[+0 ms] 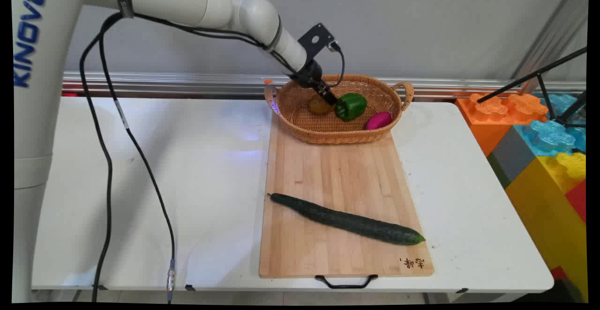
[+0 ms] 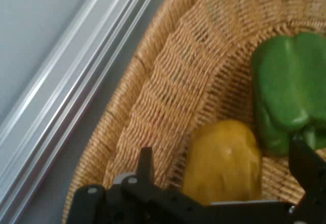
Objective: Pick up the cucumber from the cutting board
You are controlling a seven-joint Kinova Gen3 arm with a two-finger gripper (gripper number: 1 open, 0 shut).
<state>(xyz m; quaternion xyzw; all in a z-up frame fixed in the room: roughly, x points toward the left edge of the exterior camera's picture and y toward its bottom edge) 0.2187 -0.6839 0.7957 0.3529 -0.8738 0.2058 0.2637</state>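
Observation:
My gripper (image 1: 330,100) reaches down into a woven wicker basket (image 1: 328,137) at the far end of a wooden cutting board (image 1: 337,178). In the hand view the gripper (image 2: 224,150) is open, and a yellow pepper-like fruit (image 2: 224,163) lies between its two fingers without touching either. A green bell pepper (image 2: 290,91) sits just beside the yellow one, close to the right finger (image 2: 305,165). In the main view the yellow fruit (image 1: 318,105) is partly hidden by the hand, with the green pepper (image 1: 351,106) to its right.
A magenta fruit (image 1: 378,120) lies in the basket's right part. A long dark cucumber (image 1: 347,220) rests across the board's near end. Large coloured toy blocks (image 1: 543,141) stand off the table's right side. Black cables (image 1: 108,160) hang at the left.

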